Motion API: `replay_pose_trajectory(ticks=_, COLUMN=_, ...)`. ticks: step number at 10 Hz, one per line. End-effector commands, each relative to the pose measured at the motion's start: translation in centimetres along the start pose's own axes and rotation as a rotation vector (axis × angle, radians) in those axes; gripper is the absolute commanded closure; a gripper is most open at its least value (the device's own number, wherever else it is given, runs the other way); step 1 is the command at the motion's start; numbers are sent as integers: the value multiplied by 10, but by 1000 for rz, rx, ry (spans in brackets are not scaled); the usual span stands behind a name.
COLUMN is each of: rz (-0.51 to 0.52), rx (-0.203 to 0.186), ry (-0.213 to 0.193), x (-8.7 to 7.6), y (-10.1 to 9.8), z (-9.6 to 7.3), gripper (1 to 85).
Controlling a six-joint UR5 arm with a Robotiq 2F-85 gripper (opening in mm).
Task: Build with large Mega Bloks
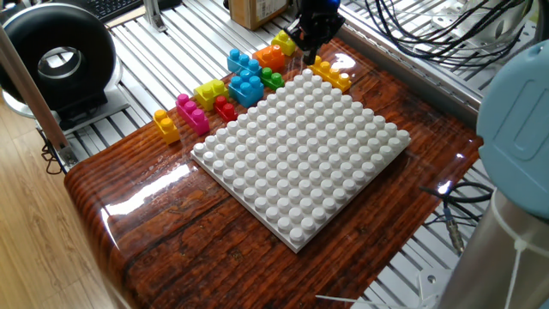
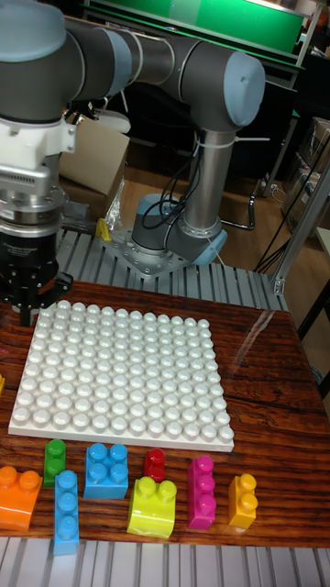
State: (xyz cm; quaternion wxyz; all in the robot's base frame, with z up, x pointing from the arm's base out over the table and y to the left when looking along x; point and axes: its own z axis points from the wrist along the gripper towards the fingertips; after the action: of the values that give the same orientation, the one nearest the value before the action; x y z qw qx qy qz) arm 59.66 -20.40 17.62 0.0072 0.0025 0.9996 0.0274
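Observation:
Large Mega Bloks lie in a loose row along one edge of the white studded baseplate [image 1: 300, 154]. Among them are an orange one [image 1: 270, 57], a green one [image 1: 271, 78], two blue ones [image 1: 247, 87] [image 1: 241, 61], a red one [image 1: 226, 108], a lime one [image 1: 209, 92], a magenta one [image 1: 192, 113] and a yellow one [image 1: 165, 125]. A long yellow brick [image 1: 330, 73] lies by the plate's far corner. My gripper [image 1: 309, 53] hangs high just behind that brick, over the corner, and is closed with nothing between its fingers. In the tall fixed view the gripper [image 2: 32, 316] stands at the plate's back left corner [image 2: 55, 316].
The plate lies on a glossy wooden board [image 1: 171, 215] over slatted metal. Another yellow brick [image 1: 284, 41] sits behind the orange one. A black round device [image 1: 56, 60] stands at the far left and a cardboard box [image 1: 257, 10] at the back. Cables run at the right [image 1: 429, 26].

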Motion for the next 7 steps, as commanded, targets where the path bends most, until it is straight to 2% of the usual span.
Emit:
replay_pose_trajectory(ticks=1, rz=13, rx=-15, ry=-11, x=-4, y=-4, z=2, gripper=847)
replay_pose_trajectory(ticks=2, rz=15, rx=-24, ry=-3, x=-2, y=-2, z=2, gripper=847)
replay_pose_trajectory(ticks=5, rz=52, rx=12, ry=71, x=17, y=-11, z=1, gripper=847)
replay_pose_trajectory(ticks=7, rz=70, rx=3, ry=100, x=25, y=-8, z=1, gripper=847)
